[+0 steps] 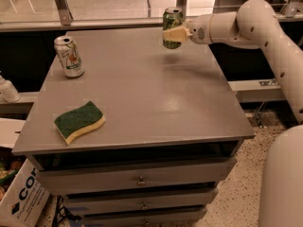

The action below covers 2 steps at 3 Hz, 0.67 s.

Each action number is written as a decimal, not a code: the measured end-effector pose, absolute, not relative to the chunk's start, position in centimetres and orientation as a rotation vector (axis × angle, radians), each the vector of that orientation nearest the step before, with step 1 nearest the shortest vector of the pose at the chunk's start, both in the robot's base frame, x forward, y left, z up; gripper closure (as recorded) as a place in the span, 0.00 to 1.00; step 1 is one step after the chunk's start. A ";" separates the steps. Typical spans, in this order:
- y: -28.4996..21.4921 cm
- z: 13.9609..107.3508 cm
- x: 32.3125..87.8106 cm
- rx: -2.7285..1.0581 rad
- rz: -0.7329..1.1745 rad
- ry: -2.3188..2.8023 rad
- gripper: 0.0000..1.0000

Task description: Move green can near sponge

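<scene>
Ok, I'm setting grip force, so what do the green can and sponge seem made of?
Green can, held above the table by the tool near the far edge: probably thin aluminium, going by its silvery top and glossy print. Sponge, front left: seemingly soft pale yellow foam under a matte dark green scouring layer, wavy-edged.

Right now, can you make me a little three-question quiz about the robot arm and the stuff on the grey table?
1. True or false: the gripper, above the far edge of the grey table, is shut on the dark green aluminium drink can.
2. Where does the wavy-edged green-and-yellow sponge lie? A: near the table's front left corner. B: under the gripper. C: inside a drawer.
3. Fill in: the white can with green-orange print stands ____ on the table's far left.

Key: 1 true; 2 A; 3 upright.
</scene>
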State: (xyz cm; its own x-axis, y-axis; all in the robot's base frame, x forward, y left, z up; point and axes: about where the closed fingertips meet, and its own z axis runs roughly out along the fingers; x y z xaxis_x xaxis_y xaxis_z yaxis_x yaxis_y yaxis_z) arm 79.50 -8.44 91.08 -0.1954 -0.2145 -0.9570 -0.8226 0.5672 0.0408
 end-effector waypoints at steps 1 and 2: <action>-7.3 92.5 72.7 -0.991 0.745 1.666 1.00; -4.6 93.3 65.7 -1.112 0.792 1.598 1.00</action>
State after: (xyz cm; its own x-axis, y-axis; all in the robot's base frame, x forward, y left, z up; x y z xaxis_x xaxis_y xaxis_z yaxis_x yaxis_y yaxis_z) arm 65.67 -4.60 93.25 -0.0852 -0.2812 -0.9559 -0.9310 0.3642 -0.0241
